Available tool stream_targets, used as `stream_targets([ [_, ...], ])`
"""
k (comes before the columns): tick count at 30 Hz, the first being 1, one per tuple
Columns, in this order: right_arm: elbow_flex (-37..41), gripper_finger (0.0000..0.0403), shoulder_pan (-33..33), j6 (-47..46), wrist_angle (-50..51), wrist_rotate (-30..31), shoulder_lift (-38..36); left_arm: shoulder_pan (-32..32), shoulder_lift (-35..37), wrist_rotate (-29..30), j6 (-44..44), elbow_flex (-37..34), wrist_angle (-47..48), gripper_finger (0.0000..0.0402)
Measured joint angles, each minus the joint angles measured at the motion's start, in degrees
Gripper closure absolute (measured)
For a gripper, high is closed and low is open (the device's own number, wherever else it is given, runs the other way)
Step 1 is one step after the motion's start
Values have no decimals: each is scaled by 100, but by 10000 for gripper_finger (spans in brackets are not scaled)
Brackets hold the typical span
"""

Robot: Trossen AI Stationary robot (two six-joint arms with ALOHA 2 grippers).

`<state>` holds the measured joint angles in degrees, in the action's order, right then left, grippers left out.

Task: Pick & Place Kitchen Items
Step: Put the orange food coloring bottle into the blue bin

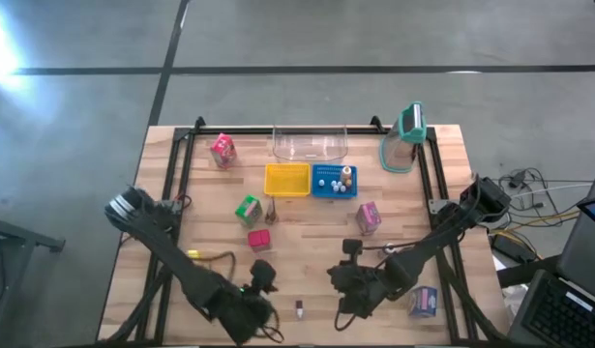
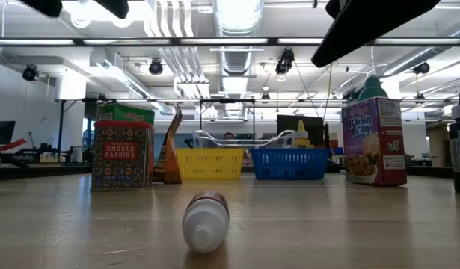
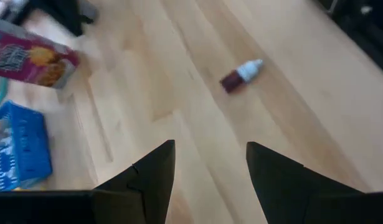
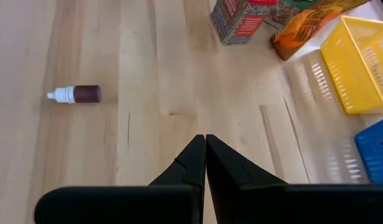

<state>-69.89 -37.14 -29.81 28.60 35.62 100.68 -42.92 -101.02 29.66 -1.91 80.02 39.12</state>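
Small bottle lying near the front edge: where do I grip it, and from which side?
Grip the bottle across its dark body, coming straight down from above. It lies flat on its side on bare table, nothing touching it, so the round body gives two opposite faces; the white cap end tapers and would likely slip. The left gripper is open, the right gripper shut.

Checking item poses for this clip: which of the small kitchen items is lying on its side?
The small bottle with the white cap, alone near the front table edge; the cartons stand upright.
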Motion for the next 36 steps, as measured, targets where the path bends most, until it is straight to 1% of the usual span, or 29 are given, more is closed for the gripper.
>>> stream_targets([
  [2,0,394,37,13,-2,0,-2,18,-384,-30,-131,550,345,197],
  [4,0,394,61,-69,36,53,-2,58,-724,84,-487,1016,610,197],
  [8,2,394,61,-473,488,237,-9,83,-1207,488,-1671,1688,601,197],
  [13,4,394,87,-994,1448,388,-22,-14,-1408,648,-3347,1918,510,197],
  [16,4,394,181,-1539,1990,745,-22,-32,-1413,727,-4622,1911,322,197],
  [18,4,394,252,-1896,2254,944,-22,-30,-1413,756,-5139,1911,233,197],
  [20,8,394,293,-2042,2332,1006,-22,-16,-1413,784,-5316,1908,203,197],
  [24,-18,394,291,-1830,2363,1097,-59,88,-1285,927,-4947,1922,198,199],
  [26,-77,394,275,-1596,2385,1060,-183,135,-1186,1261,-4732,1922,196,202],
  [29,-87,394,251,-1192,2250,1076,-605,130,-1056,1937,-4557,1922,236,207],
  [31,-5,394,253,-807,1917,1078,-960,59,-1026,2388,-4564,1917,246,211],
  [32,62,394,253,-570,1729,1036,-1144,12,-1026,2612,-4584,1915,251,213],
  [34,239,394,260,34,1134,686,-1555,-68,-1026,2965,-4747,1911,277,216],
  [36,532,394,277,638,496,205,-2009,-91,-1026,3027,-5040,1878,225,218],
])
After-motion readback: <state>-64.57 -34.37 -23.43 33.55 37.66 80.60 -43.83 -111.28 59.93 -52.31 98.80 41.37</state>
